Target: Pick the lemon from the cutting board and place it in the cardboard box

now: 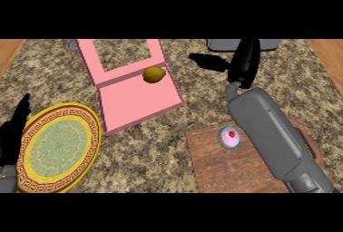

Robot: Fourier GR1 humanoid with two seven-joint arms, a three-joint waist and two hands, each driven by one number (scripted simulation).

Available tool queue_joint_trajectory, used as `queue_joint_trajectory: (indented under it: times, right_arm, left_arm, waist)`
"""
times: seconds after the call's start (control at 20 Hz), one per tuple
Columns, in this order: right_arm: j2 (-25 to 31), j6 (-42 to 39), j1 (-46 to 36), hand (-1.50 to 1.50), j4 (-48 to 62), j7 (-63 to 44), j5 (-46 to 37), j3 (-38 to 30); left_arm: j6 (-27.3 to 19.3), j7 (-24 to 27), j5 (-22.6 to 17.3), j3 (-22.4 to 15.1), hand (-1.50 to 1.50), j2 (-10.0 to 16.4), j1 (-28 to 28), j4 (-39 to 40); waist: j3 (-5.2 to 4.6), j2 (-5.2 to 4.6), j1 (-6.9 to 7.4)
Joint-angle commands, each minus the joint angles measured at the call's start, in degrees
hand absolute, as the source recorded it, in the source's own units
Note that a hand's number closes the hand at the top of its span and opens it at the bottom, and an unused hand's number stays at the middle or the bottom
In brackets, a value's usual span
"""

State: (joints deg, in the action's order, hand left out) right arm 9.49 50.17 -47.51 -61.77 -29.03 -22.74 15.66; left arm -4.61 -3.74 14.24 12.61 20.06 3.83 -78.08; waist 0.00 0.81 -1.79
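The yellow lemon (154, 74) rests in the far right corner of the pink box (100, 68), where the box meets its open windowed lid (137, 102). No hand touches it. My right hand (244, 61) is held out over the counter to the right of the box, well clear of the lemon, with straight fingers pointing to the far edge and nothing in them. The brown cutting board (227, 170) lies at the lower right, partly under my right forearm. My left hand (13, 131) rests open at the left edge, fingers up.
A small pink cupcake with a red top (230, 137) stands on the board's far edge, right beside my forearm. A gold-patterned plate (59, 147) lies at the lower left next to the left hand. A grey object (224, 44) sits at the counter's far edge.
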Motion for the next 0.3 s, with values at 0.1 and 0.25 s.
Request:
queue_joint_trajectory:
  times: [0.1, 0.25]
  right_arm:
    - [7.5, -5.5, 17.3, -1.50, -22.4, -6.6, -2.4, 4.0]
    - [14.2, -11.4, 24.5, -1.50, -32.3, -7.1, 0.6, 3.3]
  left_arm:
    - [-0.5, -1.1, 0.9, 0.0, 0.00, -0.1, 2.7, 2.1]
    - [0.9, 2.8, -1.1, 1.9, 0.00, 0.9, 0.4, 2.2]
  waist:
    - [-0.03, -0.15, -0.77]
    - [-0.03, -0.27, -0.26]
